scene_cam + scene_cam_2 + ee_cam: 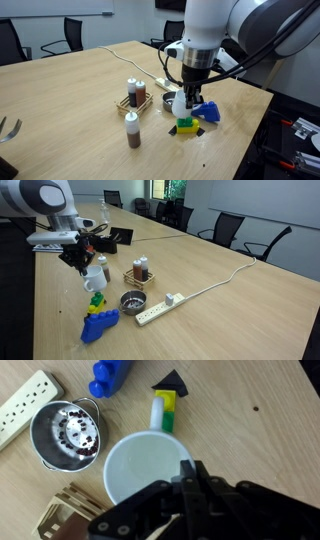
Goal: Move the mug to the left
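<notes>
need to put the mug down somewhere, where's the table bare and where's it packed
Bare: the wide stretch of table between the sauce bottle and the chairs, and the wood past the power strip. Crowded: under the hand holding the mug, where the metal bowl, condiment rack, blue block and green-yellow block cluster.

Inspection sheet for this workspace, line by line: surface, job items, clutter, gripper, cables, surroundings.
Surface: light wooden table.
Job's things: white mug, held at its rim and apparently lifted off the table.
Clutter: metal bowl, blue block, yellow-green block, wooden rack with bottles, lone bottle.
Grippers: gripper shut on the mug's rim.
Cables: power strip beside the bowl, with a white cord running across the table.
Surroundings: office chairs around the table.
</notes>
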Controlling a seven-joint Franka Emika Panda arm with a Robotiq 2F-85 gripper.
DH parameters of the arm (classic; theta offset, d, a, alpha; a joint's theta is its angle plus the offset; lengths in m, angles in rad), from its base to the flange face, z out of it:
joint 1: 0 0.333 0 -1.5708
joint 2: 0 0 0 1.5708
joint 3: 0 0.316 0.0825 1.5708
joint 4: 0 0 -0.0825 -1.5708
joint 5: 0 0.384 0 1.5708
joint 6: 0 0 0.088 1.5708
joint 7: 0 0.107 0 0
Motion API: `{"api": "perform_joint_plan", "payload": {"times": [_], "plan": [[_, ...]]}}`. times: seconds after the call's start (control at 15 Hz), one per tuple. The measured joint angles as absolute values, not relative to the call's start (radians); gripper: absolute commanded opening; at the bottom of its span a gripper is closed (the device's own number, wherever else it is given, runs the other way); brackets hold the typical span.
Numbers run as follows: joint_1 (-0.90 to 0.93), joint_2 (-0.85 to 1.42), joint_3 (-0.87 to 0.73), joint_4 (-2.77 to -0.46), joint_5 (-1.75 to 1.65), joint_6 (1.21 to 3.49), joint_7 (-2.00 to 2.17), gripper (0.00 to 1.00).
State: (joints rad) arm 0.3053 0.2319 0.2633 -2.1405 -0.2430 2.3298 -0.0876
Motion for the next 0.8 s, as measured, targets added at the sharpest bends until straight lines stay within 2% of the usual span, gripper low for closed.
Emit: {"api": "perform_joint_plan", "payload": {"times": [0.8], "plan": [[0.430, 0.499, 0.351, -2.005, -0.270, 2.308, -0.223, 0.01]]}}
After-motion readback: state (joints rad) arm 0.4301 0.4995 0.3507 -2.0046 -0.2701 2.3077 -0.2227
